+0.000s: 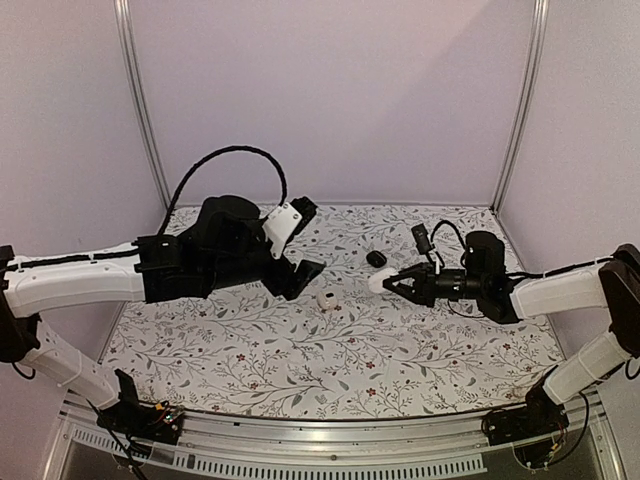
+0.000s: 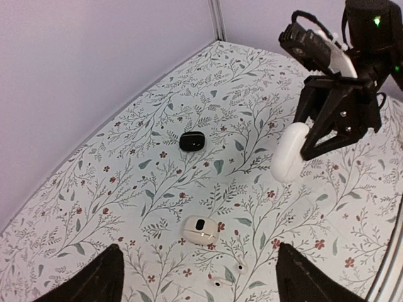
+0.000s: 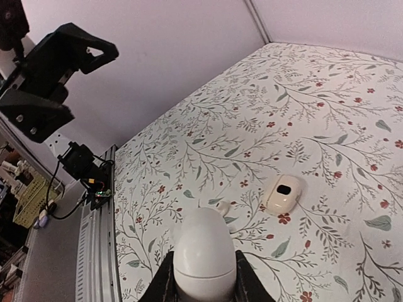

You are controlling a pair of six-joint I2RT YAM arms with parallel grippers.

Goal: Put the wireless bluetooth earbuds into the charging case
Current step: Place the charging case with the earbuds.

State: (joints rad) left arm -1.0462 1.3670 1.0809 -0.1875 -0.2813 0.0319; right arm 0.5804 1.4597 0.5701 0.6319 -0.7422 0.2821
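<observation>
gripping a white pebble-shaped case (image 3: 200, 248) clear of the floral table (image 1: 250, 350), the right gripper (image 1: 386, 282) is clenched on its sides; what the case holds cannot be told. the left gripper (image 1: 306, 240) hangs released, fingers spread wide. below it two white earbuds (image 2: 217, 283) lie loose on the table, just beside a second white case (image 2: 200, 229) with a small dark window. a black case (image 2: 191, 141) sits farther off, contents hidden.
</observation>
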